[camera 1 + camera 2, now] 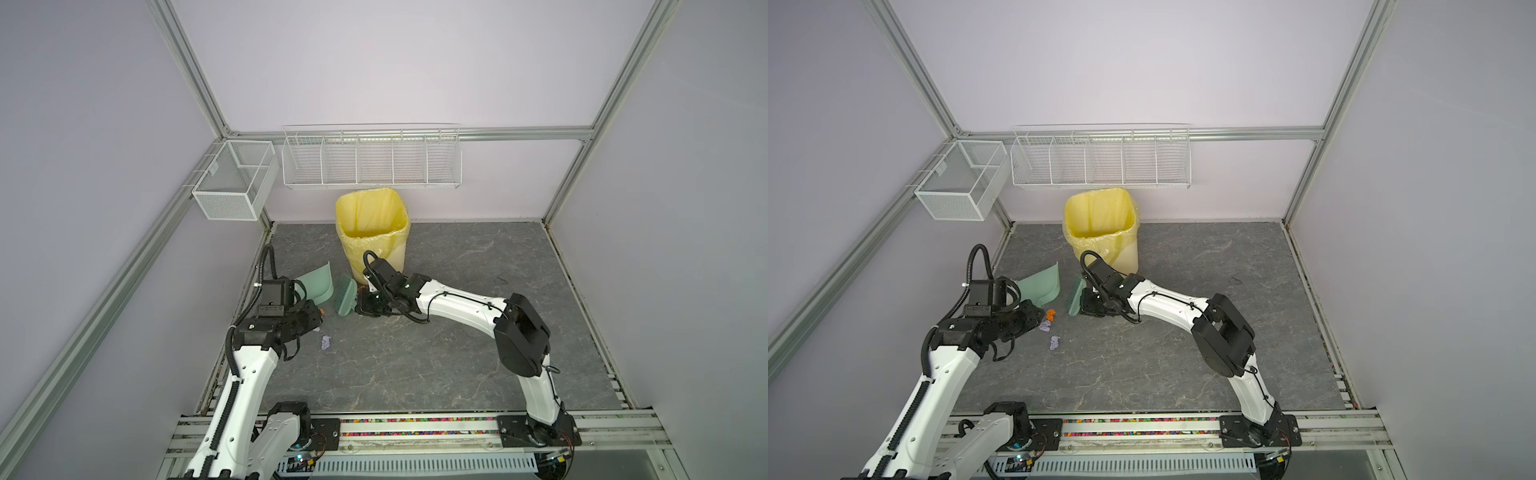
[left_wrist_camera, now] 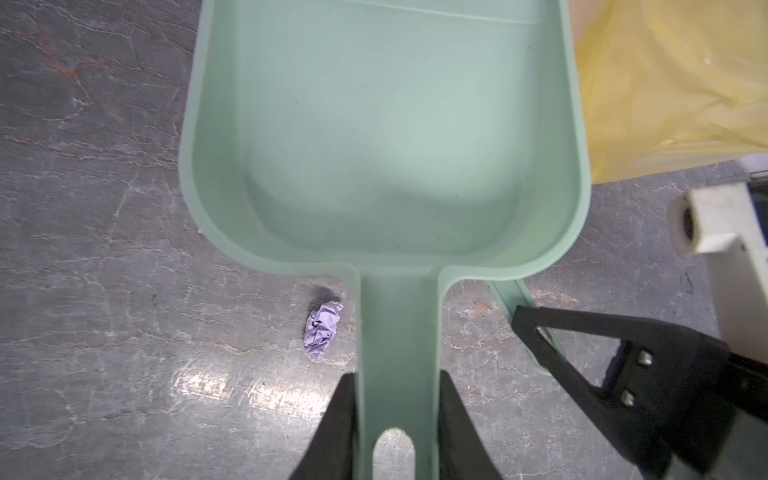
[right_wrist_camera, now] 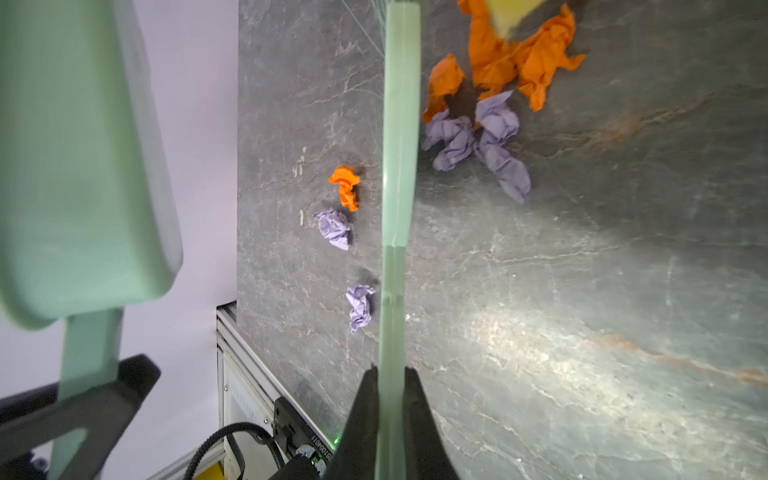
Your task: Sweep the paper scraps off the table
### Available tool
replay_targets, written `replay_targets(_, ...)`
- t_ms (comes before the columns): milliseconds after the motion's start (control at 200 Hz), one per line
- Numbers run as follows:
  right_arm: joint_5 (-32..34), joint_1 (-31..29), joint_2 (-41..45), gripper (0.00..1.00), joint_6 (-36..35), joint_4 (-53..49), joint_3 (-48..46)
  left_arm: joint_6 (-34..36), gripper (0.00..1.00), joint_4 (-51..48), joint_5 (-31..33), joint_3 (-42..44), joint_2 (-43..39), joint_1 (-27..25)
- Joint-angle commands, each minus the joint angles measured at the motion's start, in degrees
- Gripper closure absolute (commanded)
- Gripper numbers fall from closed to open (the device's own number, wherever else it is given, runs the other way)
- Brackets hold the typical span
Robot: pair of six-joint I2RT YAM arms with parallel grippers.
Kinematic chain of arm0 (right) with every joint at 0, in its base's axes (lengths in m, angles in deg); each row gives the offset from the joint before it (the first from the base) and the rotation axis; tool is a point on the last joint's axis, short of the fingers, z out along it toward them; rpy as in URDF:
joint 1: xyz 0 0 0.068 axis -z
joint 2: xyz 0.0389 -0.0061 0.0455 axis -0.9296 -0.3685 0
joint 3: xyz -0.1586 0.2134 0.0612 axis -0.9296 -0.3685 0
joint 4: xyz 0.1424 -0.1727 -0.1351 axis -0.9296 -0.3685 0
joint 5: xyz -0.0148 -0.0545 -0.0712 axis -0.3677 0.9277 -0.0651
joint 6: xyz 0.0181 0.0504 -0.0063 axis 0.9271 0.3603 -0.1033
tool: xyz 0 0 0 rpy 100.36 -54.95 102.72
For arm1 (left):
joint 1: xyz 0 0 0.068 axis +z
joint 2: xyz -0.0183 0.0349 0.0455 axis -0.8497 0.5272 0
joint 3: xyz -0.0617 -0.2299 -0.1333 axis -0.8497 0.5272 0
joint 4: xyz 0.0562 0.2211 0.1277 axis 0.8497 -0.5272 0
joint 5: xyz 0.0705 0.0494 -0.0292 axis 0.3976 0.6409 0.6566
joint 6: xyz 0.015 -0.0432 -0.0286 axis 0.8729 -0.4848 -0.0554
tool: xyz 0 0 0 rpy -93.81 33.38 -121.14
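My left gripper [image 2: 397, 378] is shut on the handle of the mint-green dustpan [image 2: 386, 137], whose tray is empty. In both top views the dustpan [image 1: 318, 282] is tilted up at the table's [image 1: 415, 365] left side. My right gripper [image 3: 391, 370] is shut on the mint-green brush [image 3: 399, 124], which stands next to the dustpan [image 1: 347, 299]. Paper scraps lie around the brush: an orange one [image 3: 345, 187] and two lilac ones [image 3: 333, 228] [image 3: 359, 305] on one side, a pile of orange and lilac wads [image 3: 490, 133] on the other. One lilac scrap [image 1: 325, 343] shows in front of the left arm.
A bin with a yellow liner [image 1: 372, 224] stands at the back, just behind the brush. White wire baskets [image 1: 370, 158] [image 1: 232, 183] hang on the back wall and at the left corner. The table's left edge [image 3: 226, 316] runs close to the dustpan.
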Motion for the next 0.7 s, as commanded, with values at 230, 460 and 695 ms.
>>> replay_targets(230,-0.96,1.49,-0.78,0.93,6.76,4.21,-5.21,1.10,1.00,0.85,-0.70,-0.34,-0.96,0.38)
replay_targets(460,-1.40,2.54,2.73,0.93,8.69,7.68,-12.92,1.14,1.00,1.07,-0.93,-0.11,-1.46,0.38)
replay_targets(695,-1.58,3.54,7.64,0.93,8.84,8.33,-20.37,1.64,1.00,1.50,-1.82,0.24,-1.91,0.36)
